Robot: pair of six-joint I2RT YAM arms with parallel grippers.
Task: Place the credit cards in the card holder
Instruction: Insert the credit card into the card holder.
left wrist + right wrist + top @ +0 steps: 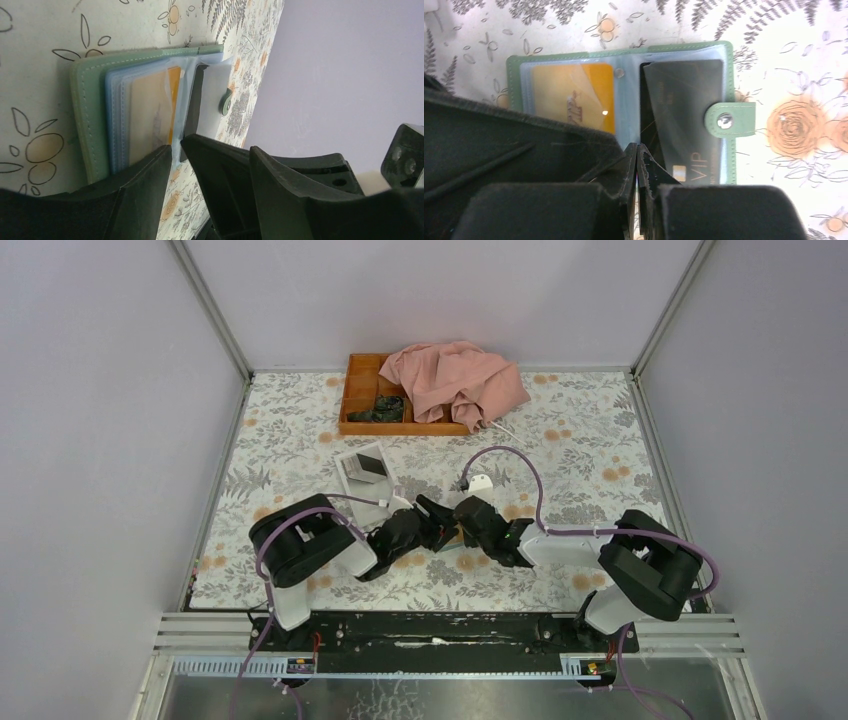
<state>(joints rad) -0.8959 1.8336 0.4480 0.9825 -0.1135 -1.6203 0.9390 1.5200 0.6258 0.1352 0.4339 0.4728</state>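
The card holder (519, 75), a grey-green case, lies open on the floral cloth, with pale blue sleeves inside. An orange card (569, 92) sits in its left sleeve. A dark "VIP" card (684, 105) lies tilted over the right page, partly under the snap tab (729, 120). My right gripper (637, 148) is shut, its tips pinching the dark card's near left corner. My left gripper (210, 147) is open, one finger (145, 175) resting over the holder's (87, 110) left page and the right gripper's tips between its jaws. In the top view both grippers (432, 522) (458, 530) meet and hide the holder.
A white open-topped box (362, 468) stands just behind the left gripper. A white camera mount with a cable is part of the right gripper. An orange wooden tray (355, 390) and a pink cloth (455, 380) are at the back.
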